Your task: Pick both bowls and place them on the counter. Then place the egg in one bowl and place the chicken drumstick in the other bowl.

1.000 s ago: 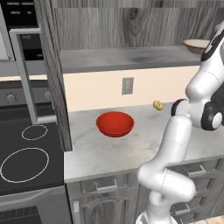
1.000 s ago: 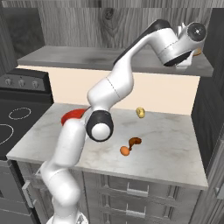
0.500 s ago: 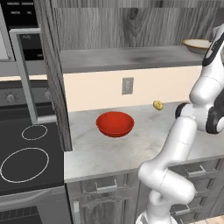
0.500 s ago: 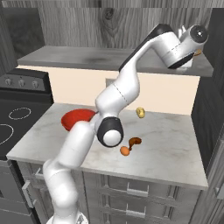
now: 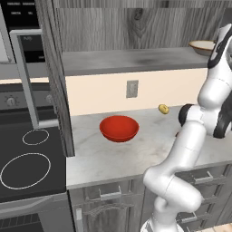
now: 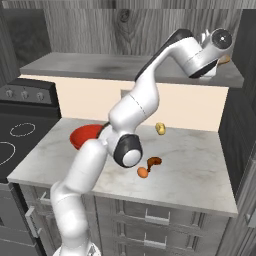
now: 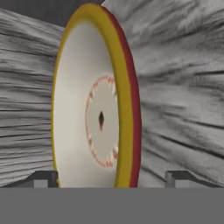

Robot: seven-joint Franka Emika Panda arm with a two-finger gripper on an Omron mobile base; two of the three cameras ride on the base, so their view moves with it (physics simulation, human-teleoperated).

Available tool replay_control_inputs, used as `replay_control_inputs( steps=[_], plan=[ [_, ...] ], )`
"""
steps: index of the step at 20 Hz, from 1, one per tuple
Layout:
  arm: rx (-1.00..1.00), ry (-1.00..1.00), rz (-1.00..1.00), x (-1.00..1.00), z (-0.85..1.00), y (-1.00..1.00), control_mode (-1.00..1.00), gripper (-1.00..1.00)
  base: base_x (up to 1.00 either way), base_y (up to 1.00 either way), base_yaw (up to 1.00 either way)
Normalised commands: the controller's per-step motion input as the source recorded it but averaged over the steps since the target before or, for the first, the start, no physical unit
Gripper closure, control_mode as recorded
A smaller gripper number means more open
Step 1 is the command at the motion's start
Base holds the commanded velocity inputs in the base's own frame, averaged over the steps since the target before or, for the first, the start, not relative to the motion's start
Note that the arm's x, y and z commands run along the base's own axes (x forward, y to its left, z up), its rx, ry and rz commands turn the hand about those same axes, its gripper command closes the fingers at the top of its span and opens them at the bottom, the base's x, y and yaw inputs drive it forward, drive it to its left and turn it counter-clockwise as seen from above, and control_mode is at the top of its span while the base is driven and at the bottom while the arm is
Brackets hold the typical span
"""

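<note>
We reach for the beige bowl (image 7: 94, 109) on the shelf (image 5: 136, 61); gripper (image 7: 111, 177) spread open around its rim, holding nothing; next, close and lift

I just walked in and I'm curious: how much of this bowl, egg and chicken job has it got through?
Done: the red bowl sits on the counter. In hand: the gripper, fingers spread, is up at the beige bowl on the shelf, not gripping yet. Left: bring that bowl down, then put the egg and chicken drumstick, both lying on the counter, into separate bowls.
</note>
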Motion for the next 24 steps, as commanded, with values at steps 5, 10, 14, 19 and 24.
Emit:
replay_control_inputs(
  steps=[5, 10, 14, 19, 24],
  plan=[
    [0.00, 0.01, 0.00, 0.24, 0.00, -0.01, -1.00, -1.00, 0.00, 0.00, 0.00],
    [0.00, 0.04, 0.00, 0.18, -0.07, 0.00, -1.00, 1.00, 0.00, 0.00, 0.00],
    [0.00, 0.10, 0.02, 0.17, -0.09, 0.00, -1.00, 1.00, 0.00, 0.00, 0.00],
    [0.00, 0.11, 0.05, 0.08, -0.09, -0.01, -1.00, 1.00, 0.00, 0.00, 0.00],
    [0.04, 0.10, 0.08, -0.04, -0.12, -0.02, -1.00, 1.00, 0.00, 0.00, 0.00]
  ],
)
